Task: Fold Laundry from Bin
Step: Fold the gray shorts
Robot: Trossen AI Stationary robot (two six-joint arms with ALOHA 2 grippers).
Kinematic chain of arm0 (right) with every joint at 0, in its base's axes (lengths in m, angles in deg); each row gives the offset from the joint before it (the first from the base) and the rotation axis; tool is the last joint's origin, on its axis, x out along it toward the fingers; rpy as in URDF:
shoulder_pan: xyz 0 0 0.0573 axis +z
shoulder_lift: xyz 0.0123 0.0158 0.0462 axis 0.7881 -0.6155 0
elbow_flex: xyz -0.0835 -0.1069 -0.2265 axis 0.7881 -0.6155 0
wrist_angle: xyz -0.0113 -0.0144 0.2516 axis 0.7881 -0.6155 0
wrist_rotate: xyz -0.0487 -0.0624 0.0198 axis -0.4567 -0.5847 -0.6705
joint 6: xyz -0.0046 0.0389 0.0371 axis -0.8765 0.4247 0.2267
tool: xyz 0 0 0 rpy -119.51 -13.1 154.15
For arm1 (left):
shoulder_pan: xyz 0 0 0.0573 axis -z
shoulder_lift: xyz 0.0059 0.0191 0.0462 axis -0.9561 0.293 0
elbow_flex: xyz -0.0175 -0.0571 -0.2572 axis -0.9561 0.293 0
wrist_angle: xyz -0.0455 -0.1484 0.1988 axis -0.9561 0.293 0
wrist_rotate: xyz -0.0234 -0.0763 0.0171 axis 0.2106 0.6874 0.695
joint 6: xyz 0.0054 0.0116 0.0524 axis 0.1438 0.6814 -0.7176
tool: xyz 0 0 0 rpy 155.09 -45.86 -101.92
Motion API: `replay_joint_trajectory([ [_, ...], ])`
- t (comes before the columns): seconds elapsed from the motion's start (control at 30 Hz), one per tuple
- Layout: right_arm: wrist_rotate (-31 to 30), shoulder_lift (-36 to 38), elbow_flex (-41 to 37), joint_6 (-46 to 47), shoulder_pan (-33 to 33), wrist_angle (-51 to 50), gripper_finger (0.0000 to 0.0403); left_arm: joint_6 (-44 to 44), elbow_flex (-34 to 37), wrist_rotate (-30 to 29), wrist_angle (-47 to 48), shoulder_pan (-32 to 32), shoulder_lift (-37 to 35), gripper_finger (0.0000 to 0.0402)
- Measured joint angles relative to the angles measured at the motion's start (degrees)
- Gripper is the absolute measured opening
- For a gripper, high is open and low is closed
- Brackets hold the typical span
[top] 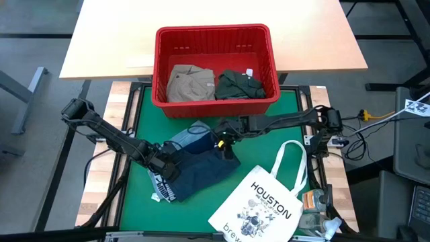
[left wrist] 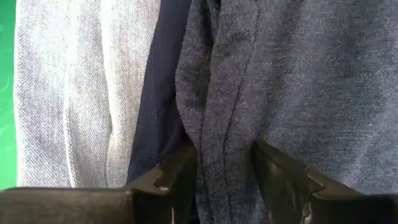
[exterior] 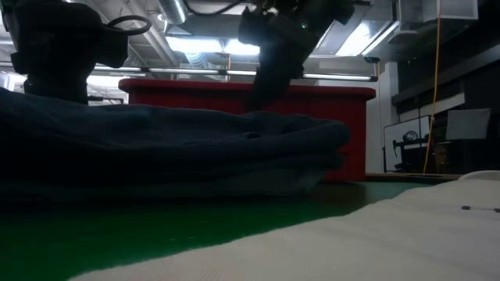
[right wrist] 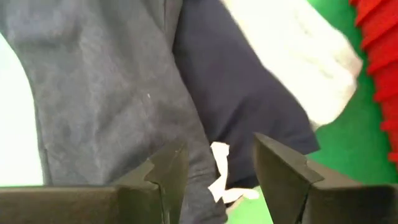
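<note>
A dark blue garment [top: 201, 168] lies spread on the green mat [top: 138, 195], with a navy layer [left wrist: 158, 93] and a light blue denim piece [top: 185, 138] beside it. My left gripper [top: 168, 167] stands at its left end, part open around a ridge of the cloth. My right gripper [top: 225, 146] hovers open over the garment's far right part; a white tag [right wrist: 219, 168] shows between its fingers, farther off. The red bin [top: 211, 30] stands at the mat's far edge. A khaki garment [top: 190, 84] and a dark green one [top: 236, 84] lie on its floor. My left gripper has its two fingers part open around a raised fold of the dark blue cloth [left wrist: 224, 143], near the garment's left end. It comes steeply from above, and the fingers straddle the fold. The rest of the garment lies slack on the mat.
A white tote bag printed HOUSTON [top: 265, 205] lies at the mat's near right, its handle [top: 292, 158] close to the garment. Small items [top: 316, 202] sit at the right edge. A wooden tabletop [top: 107, 40] extends behind the bin.
</note>
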Motion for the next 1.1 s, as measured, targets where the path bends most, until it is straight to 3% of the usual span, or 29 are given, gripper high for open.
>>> replay_joint_trajectory([
  [0.47,0.12,-6.62,-0.15,0.15,0.02,-5.63,0.0177,0.09,-0.02,0.07,-0.75,0.02,-0.06,0.0151],
  [0.87,0.15,-6.8,-0.11,0.15,0.02,-6.13,0.0177,0.05,-0.02,1.48,-1.31,0.37,-0.04,0.0149],
  [1.0,0.17,-6.8,-0.11,0.15,0.07,-6.15,0.0167,0.05,-0.02,2.82,-1.33,0.37,-0.04,0.0127],
  [1.1,0.51,-6.8,-0.11,0.15,0.08,-6.17,0.0138,0.05,-0.02,2.96,-1.33,0.37,-0.04,0.0099],
])
